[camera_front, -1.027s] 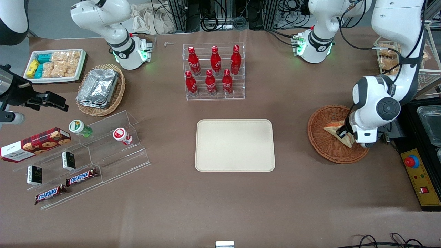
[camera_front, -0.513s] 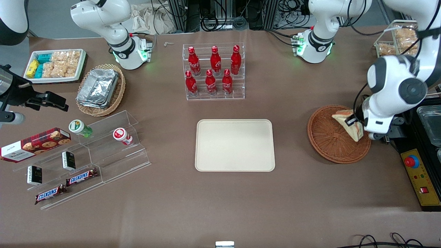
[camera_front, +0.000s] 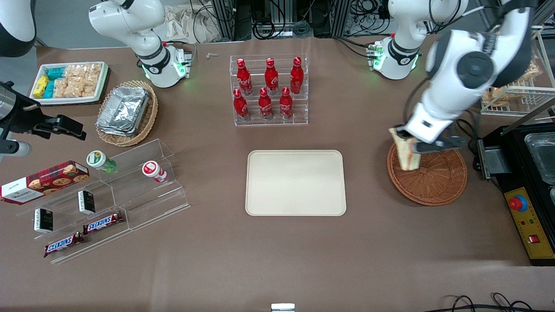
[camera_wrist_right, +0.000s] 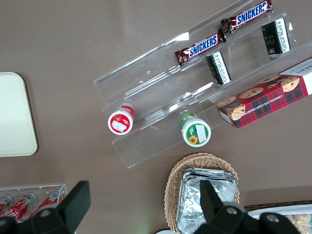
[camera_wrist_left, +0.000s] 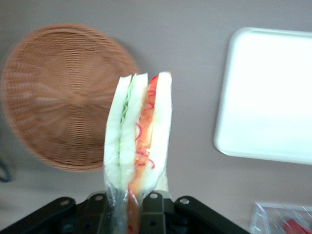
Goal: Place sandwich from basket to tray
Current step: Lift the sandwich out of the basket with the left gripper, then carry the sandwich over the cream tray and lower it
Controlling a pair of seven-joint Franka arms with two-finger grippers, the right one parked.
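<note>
My left gripper (camera_front: pixel 405 139) is shut on the sandwich (camera_front: pixel 406 152), a wrapped white-bread wedge with red and green filling, and holds it in the air above the rim of the reddish-brown wicker basket (camera_front: pixel 438 182) that faces the tray. In the left wrist view the sandwich (camera_wrist_left: pixel 139 131) stands edge-on between the fingers (camera_wrist_left: pixel 153 207) of the gripper (camera_wrist_left: pixel 127 207), with the empty basket (camera_wrist_left: pixel 58 97) and the cream-beige tray (camera_wrist_left: pixel 268 92) below it. The tray (camera_front: pixel 295 182) lies empty at the table's middle.
A clear rack of red bottles (camera_front: pixel 269 89) stands farther from the front camera than the tray. A black unit with a red button (camera_front: pixel 527 216) sits beside the basket at the working arm's end. Clear snack shelves (camera_front: pixel 108 195) and a foil-tray basket (camera_front: pixel 125 112) lie toward the parked arm's end.
My gripper has lifted the sandwich out of the basket and carried it up and toward the tray; the sandwich now hangs over the basket's rim.
</note>
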